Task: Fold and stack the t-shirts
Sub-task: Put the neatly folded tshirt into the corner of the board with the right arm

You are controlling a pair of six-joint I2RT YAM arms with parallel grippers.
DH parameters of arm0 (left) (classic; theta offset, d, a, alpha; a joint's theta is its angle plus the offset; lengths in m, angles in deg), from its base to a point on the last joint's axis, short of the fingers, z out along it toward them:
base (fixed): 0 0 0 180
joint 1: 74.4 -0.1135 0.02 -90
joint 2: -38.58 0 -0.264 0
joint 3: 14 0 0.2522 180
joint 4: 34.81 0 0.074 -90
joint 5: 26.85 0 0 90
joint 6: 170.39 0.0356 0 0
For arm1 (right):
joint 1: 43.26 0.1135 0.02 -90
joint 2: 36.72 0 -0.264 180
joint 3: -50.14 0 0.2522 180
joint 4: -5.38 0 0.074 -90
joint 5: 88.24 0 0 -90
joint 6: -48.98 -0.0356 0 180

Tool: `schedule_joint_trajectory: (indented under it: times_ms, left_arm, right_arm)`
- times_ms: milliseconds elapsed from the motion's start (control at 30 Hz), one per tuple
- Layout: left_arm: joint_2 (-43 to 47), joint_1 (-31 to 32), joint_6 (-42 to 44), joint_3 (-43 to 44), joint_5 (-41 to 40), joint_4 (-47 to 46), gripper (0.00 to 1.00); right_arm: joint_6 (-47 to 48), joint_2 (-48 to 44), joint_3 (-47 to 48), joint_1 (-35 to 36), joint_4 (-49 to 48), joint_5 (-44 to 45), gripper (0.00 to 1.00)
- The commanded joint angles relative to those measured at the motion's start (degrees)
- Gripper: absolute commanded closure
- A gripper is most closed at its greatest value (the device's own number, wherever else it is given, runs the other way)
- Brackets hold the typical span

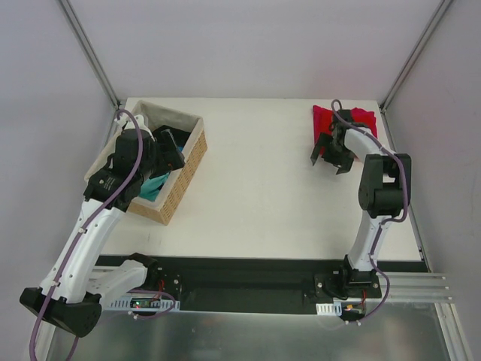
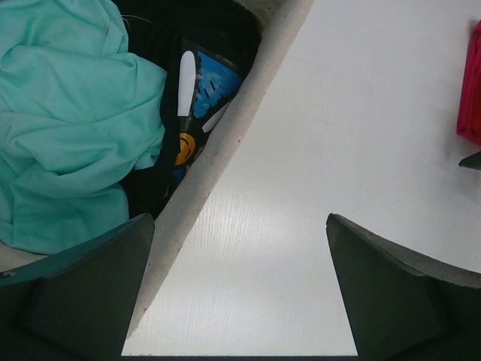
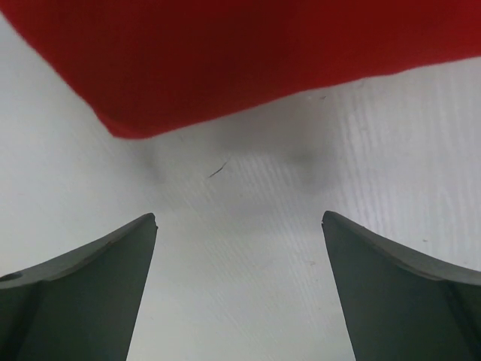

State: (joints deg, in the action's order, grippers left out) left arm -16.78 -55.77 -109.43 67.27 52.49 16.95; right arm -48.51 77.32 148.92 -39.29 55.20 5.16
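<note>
Hovering with left jaws apart and empty over the basket (image 1: 188,169) rim at the surface's (image 1: 255,195) far-left corner, probably to lift out the crumpled teal t-shirt (image 2: 68,128) lying against the black garment (image 2: 218,30). Moving with right jaws apart, just short of the red t-shirt (image 3: 263,53) at the far-right corner, apparently the stack's base.

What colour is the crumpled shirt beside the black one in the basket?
The t-shirt is plain mint-green; the left wrist view shows it best.

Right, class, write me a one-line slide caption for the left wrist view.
Open left gripper hovers over the rim of the basket, a crumpled teal t-shirt and black garment inside.
</note>
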Motion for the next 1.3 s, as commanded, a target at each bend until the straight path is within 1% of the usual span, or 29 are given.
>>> schedule_joint_trajectory:
  times_ms: [0,67,133,233,267,567,767,1000,1133,1167,1200,1267]
  left_arm:
    - [-0.28,-0.62,1.26,0.52,-1.03,-0.91,0.01]
    - [-0.46,-0.62,1.62,0.87,-1.47,-1.0,0.01]
    - [-0.81,-0.62,2.14,1.14,-1.82,-1.0,0.01]
    - [-1.16,-0.62,2.58,1.66,-2.53,-1.0,0.01]
    - [-1.25,-0.62,2.67,1.93,-2.62,-0.91,0.01]
    - [-3.53,-0.62,3.55,3.16,-4.29,-1.0,0.01]
    - [-5.29,-0.7,3.9,4.39,-4.37,-1.17,0.01]
    - [-7.4,-0.7,4.34,5.09,-3.67,-1.87,0.01]
    - [-8.28,-0.7,4.6,5.18,-2.8,-2.4,0.01]
    - [-8.28,-0.7,4.6,5.44,-2.1,-2.58,0.01]
    - [-8.19,-0.7,4.78,5.71,-1.04,-3.01,0.01]
    - [-8.1,-0.7,5.48,6.93,-0.33,-3.02,0.01]
  right_arm:
    - [0.01,1.97,5.68,-2.03,2.79,4.06,0.03]
    - [0.28,4.34,8.49,-2.73,4.37,6.52,0.03]
    - [0.19,6.1,10.51,-3.44,5.25,6.62,0.03]
    - [-0.16,10.4,16.39,-3.88,7.97,6.36,0.03]
    - [-0.33,12.59,19.02,-5.36,9.46,6.27,0.03]
    - [-1.39,18.76,27.74,-7.65,12.28,5.92,0.03]
    - [-0.95,24.82,39.6,-9.5,16.5,5.66,0.03]
    - [-0.69,29.04,47.96,-12.23,15.28,3.28,0.03]
    - [-0.25,28.53,48.85,-13.54,14.31,2.93,0.03]
    - [-0.07,27.56,46.84,-13.46,14.05,2.49,0.03]
    - [0.19,23.46,44.65,-13.2,13.09,2.23,0.03]
    - [0.54,17.04,37.98,-11.62,7.74,2.66,0.03]
